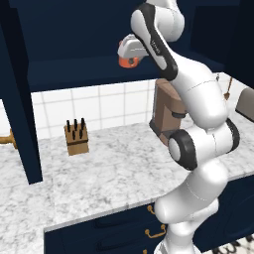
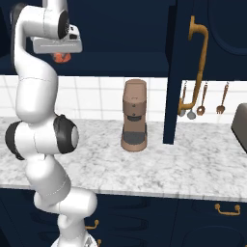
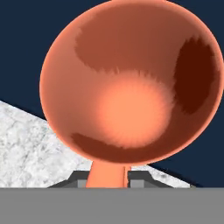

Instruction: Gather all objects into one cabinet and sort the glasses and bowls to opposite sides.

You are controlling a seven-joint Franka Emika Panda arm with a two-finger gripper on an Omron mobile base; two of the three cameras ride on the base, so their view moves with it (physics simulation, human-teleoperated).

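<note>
The orange-red cup [image 3: 129, 83] is held in the closed gripper [image 1: 130, 55], high before the open cabinet [image 1: 74, 30], so placement and sorting are judged still undone.

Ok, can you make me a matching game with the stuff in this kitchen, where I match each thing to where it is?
Things:
1. orange-red cup
2. coffee machine
3. knife block
4. hanging spoons

Places:
A. on the counter by the tiled wall, left of the arm in the left base view
B. held up high in the gripper, in front of the dark cabinet
C. on the wall behind the open cabinet door
D. on the marble counter, under the cabinet

Pairs: 1-B, 2-D, 3-A, 4-C
</note>
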